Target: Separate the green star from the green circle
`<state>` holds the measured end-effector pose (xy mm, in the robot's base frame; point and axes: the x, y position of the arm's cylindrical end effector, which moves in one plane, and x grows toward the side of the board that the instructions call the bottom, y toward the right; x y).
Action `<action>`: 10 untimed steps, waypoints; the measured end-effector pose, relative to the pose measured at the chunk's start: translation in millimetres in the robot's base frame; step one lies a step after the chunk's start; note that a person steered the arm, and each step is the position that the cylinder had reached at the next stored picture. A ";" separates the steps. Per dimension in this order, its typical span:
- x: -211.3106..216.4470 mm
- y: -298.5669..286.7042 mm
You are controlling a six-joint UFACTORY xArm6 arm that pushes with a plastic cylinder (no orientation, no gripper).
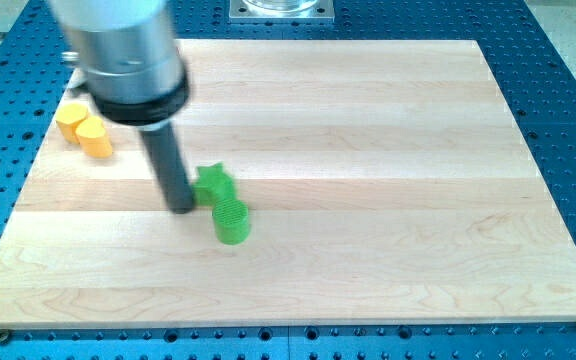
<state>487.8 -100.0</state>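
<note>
The green star [214, 184] lies near the board's middle-left, touching the green circle [232, 221], which sits just below and to its right. My tip [180, 208] rests on the board right against the star's left side, level with the gap between star and circle. The rod rises up and to the left into the wide grey arm body [126, 50], which hides the board's top-left corner.
Two yellow blocks [84, 130] sit together at the view's left edge of the wooden board [368, 180]. The blue and red blocks seen earlier at the top left are hidden behind the arm. Blue perforated table surrounds the board.
</note>
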 end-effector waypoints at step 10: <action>97.7 175.9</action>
